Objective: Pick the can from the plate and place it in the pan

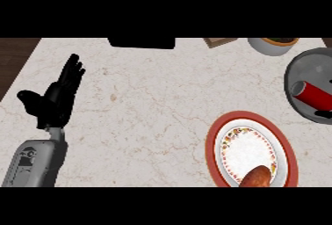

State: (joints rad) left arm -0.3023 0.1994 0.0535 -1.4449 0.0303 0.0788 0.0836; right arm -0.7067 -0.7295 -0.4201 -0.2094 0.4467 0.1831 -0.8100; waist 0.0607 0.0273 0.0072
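The red can (315, 95) lies on its side inside the grey pan (310, 66) at the right edge of the view. The red-rimmed plate (224, 132) with a flowered band sits at the lower right, below the pan. My left hand (55, 99) rests open on the counter at the far left, fingers straight and pointing away, far from both. A small black shape (323, 115) shows at the right edge just below the can; it looks like a part of my right hand, with the rest out of view.
A brown, bread-like item (255, 176) lies on the plate's near side. Along the far edge stand a black object (141, 42), a small wooden piece (219, 41) and a white bowl (269, 47). Dark wood (14, 57) borders the marble counter at the left.
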